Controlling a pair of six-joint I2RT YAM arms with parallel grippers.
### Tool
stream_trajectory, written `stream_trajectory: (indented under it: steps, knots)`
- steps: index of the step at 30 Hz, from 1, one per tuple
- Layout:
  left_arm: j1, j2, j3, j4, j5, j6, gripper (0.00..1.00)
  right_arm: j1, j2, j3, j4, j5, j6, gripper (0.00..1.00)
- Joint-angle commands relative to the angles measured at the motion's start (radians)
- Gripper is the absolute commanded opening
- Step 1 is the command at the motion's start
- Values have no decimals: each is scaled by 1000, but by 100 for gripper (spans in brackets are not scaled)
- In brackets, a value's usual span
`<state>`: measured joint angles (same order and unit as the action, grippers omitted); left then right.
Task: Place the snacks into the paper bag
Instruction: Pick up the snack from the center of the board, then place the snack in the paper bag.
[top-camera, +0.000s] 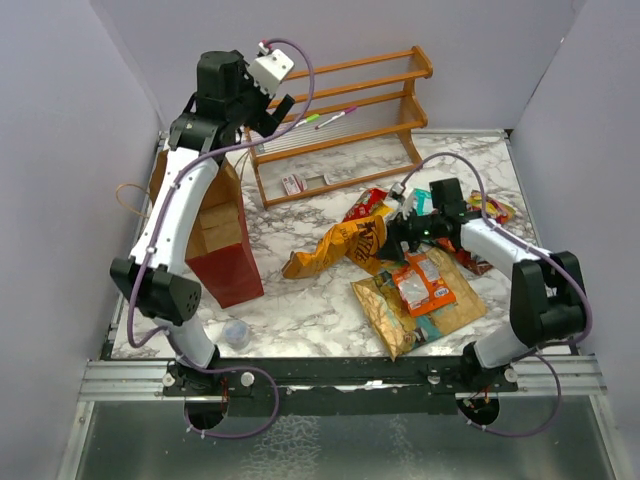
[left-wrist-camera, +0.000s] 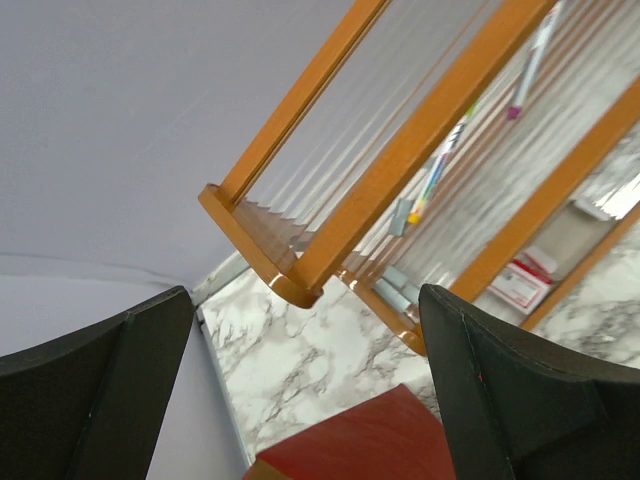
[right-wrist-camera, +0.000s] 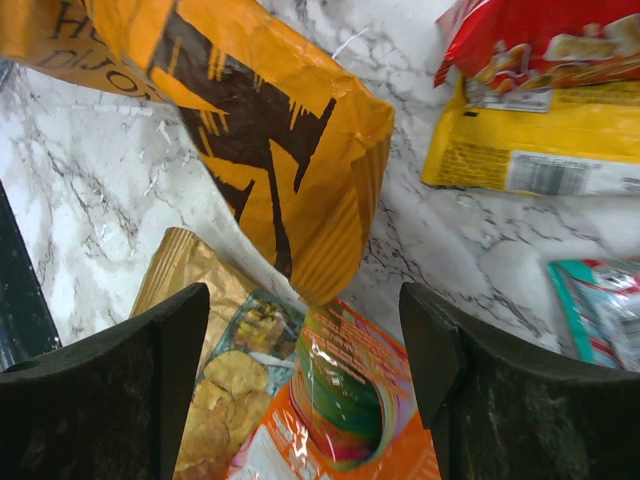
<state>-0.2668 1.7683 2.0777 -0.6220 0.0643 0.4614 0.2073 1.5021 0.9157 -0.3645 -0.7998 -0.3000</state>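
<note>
The right pincer (right-wrist-camera: 300, 300) hangs low, its jaws apart around the tip of an orange chip bag (right-wrist-camera: 270, 130) and gripping nothing, its arm bent in from the right. The left pincer (left-wrist-camera: 305, 310) gapes empty, raised by the wooden rack (top-camera: 340, 110) above the upright paper bag (top-camera: 225, 250).

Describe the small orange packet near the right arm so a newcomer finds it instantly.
On the marble table, in the right half and nearest the front edge, lies a large gold chip bag. The small orange packet lies on top of it, the only bright orange one with a white label.
</note>
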Motion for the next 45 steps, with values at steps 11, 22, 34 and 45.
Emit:
stream_trajectory:
  steps: [11, 22, 34, 45]
  knots:
    - [-92, -364, -437, 125, 328, -85, 99, 27, 134, 41, 211, -148, 108, 27]
    - [-102, -398, -564, 66, 596, -40, 95, 27, -27, 156, -13, -254, -165, 1]
    - [-203, -313, -539, 47, 772, 13, 91, 28, -173, 307, -261, -327, -347, 1]
    - [-296, -209, -456, 48, 766, 141, 94, 35, -205, 379, -432, -336, -483, 1]
